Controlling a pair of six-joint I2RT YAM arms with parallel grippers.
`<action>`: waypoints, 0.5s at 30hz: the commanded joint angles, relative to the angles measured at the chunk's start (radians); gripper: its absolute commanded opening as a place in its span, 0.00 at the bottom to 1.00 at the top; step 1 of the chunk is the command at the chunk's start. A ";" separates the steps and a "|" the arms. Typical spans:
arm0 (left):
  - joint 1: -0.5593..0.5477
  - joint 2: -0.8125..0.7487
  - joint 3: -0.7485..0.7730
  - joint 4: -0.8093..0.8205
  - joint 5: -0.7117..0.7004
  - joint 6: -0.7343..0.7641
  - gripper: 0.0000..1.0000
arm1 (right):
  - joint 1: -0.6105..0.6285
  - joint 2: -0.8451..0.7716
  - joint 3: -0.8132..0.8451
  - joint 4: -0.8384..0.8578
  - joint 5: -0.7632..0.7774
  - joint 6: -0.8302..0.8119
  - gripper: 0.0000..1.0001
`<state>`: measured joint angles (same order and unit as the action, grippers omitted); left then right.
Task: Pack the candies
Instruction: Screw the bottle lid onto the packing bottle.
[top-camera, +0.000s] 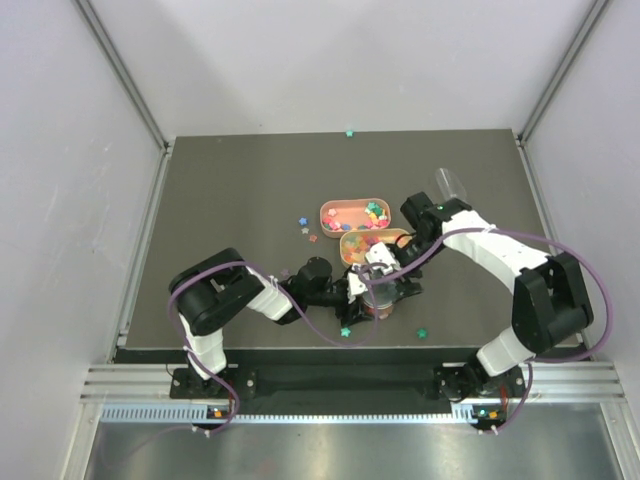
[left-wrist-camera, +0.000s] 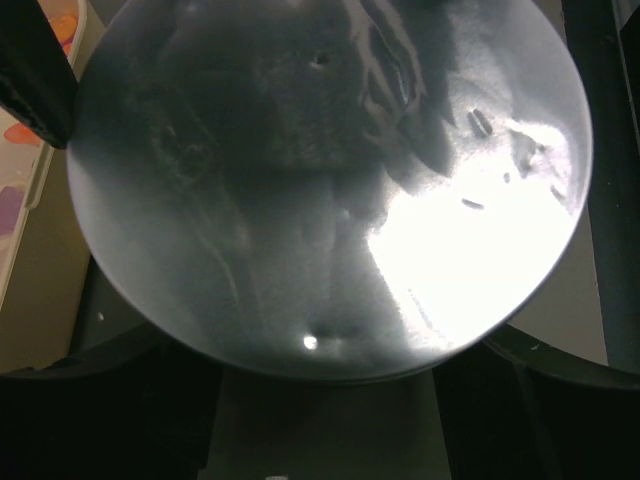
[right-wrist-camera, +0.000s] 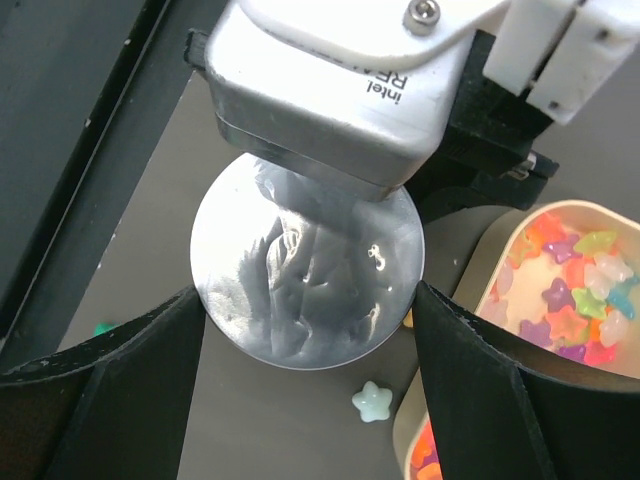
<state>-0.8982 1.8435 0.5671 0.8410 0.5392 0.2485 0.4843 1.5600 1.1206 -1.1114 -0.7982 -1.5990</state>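
Lid (right-wrist-camera: 290, 270) is what everything turns on. The silver disc lies flat, directly between the fingers of my right gripper (right-wrist-camera: 310, 312), which reaches down on it from above. Both dark fingers press against its rim on opposite sides, so I read that gripper as clamped on the lid. Being round, the lid has no long axis to line up with. The axis that matters is the upright one through the jar (top-camera: 379, 303), and any twist, I judge, has to run about that.

My left gripper (top-camera: 360, 288) comes in low from the left and looks closed round the jar near its base (its own camera sees little but the disc, so the contact itself is hidden). Both arms are at the jar, and neither is nearer.

Some colour shows inside the jar, but most of the candies (right-wrist-camera: 570, 300) lie in the nearer tray (top-camera: 344, 241) just beside it and the farther tray (top-camera: 332, 207) beyond. One pale star (right-wrist-camera: 374, 400) lies loose near the jar's foot, and a few more are scattered over the dark table (top-camera: 230, 200). Room is tight on the tray side.
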 joint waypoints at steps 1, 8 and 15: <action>-0.001 0.046 -0.032 -0.218 -0.110 0.011 0.35 | 0.062 0.043 -0.153 0.027 -0.039 0.204 0.72; -0.001 0.045 -0.030 -0.220 -0.119 0.005 0.35 | 0.063 0.057 -0.209 0.136 -0.027 0.416 0.73; 0.001 0.033 -0.033 -0.220 -0.137 0.003 0.33 | 0.063 0.058 -0.228 0.262 0.065 0.577 0.72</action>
<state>-0.8970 1.8301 0.5663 0.8185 0.5419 0.2481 0.4835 1.5009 1.0077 -0.9039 -0.8124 -1.2182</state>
